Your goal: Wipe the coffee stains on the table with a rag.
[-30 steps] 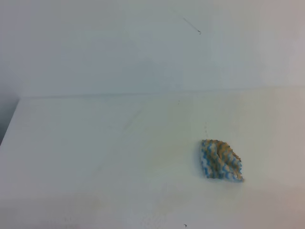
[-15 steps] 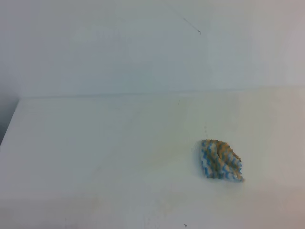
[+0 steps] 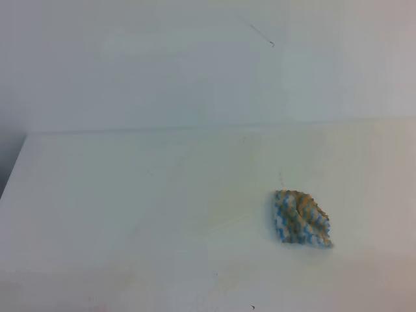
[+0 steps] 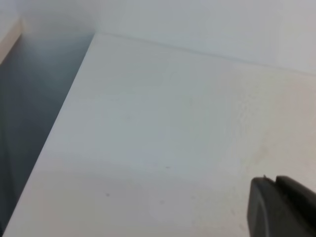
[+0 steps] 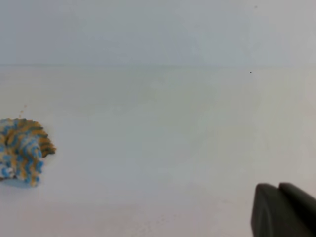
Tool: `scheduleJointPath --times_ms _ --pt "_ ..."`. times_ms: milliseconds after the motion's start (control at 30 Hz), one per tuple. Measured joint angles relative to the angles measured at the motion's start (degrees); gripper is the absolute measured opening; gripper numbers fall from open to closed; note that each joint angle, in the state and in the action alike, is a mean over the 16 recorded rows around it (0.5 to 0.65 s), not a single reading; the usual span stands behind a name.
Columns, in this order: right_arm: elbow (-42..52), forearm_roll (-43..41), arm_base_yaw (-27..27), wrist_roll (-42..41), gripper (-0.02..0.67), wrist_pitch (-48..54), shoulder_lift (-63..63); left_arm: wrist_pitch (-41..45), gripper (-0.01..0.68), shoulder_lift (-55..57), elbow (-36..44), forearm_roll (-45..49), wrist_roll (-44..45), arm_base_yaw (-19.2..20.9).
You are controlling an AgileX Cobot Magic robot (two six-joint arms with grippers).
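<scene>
One crumpled rag (image 3: 301, 218) on white table (image 3: 130, 195).

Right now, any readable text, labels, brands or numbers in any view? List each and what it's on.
None readable in any view.
The rag: wavy blue, white and tan stripes only, no tag or print visible.
The table: plain white, a few tiny dark specks, no markings.
The wall: blank.

Table (image 3: 117, 214) carries crumpled rag (image 3: 301, 218)
</scene>
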Motion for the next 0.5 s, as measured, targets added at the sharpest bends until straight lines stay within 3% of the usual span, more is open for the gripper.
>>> scheduleJointPath --times_ms 500 --pt "-0.1 0.0 0.0 0.0 -0.003 0.1 0.1 -0.1 0.0 -0.2 0.3 0.0 0.0 0.4"
